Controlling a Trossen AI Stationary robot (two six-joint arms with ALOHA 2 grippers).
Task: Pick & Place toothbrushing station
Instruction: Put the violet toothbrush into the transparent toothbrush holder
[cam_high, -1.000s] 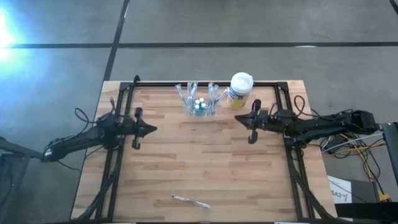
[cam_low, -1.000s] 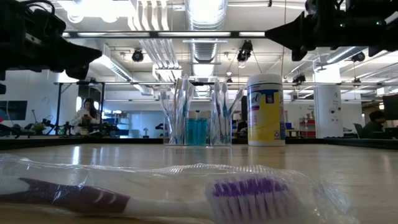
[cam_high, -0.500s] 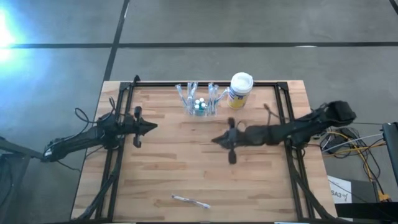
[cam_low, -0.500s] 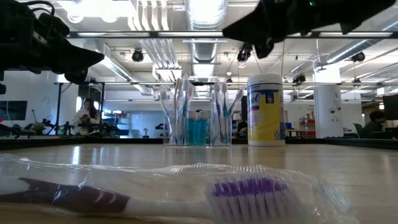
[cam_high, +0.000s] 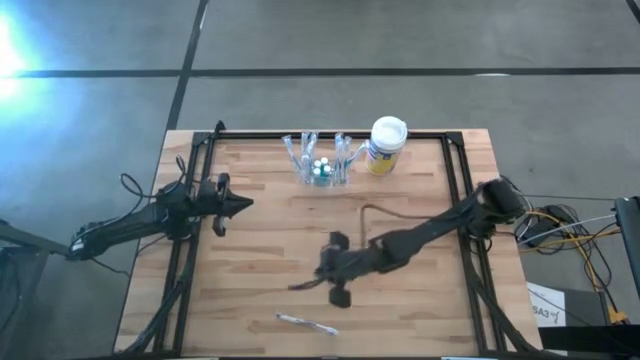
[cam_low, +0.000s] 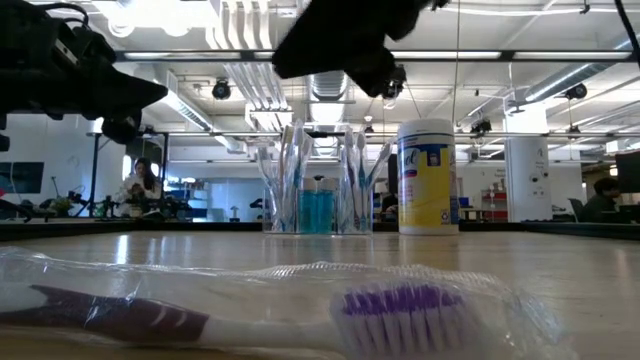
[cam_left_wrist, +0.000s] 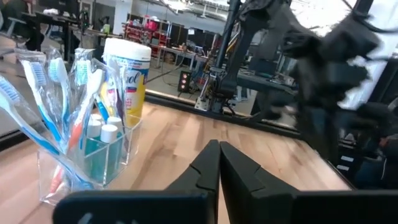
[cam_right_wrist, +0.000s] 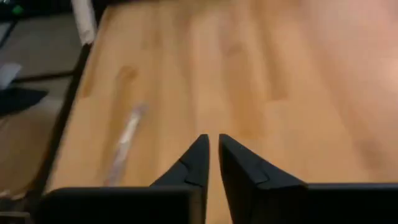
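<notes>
Clear plastic holder (cam_high: 322, 160) at the middle of the desk's (cam_high: 270, 250) far edge, upright, packed with toothbrushes (cam_left_wrist: 37, 93) and small white-capped teal bottles (cam_left_wrist: 99, 140). Just beside it, toward the far right corner, a white-lidded canister (cam_high: 386, 145) with a yellow label, apart from the holder by a narrow gap. Near the middle of the near edge, a toothbrush in a clear wrapper (cam_high: 306, 324), lying flat, purple bristles toward the low camera. Right gripper (cam_high: 300, 286) stretched out over the desk's middle, between the holder and the wrapped toothbrush, well apart from the holder, pointing toward the near left; fingers (cam_right_wrist: 198, 163) narrow, a thin gap showing between the tips, nothing held. Left gripper (cam_high: 246, 207) over the left side of the desk, aimed toward the middle, fingers pressed together with no gap, empty, the holder off to its far side. Beyond the far edge, a bright workshop room with ceiling lights and a person (cam_low: 138, 182) seated at a distance.
</notes>
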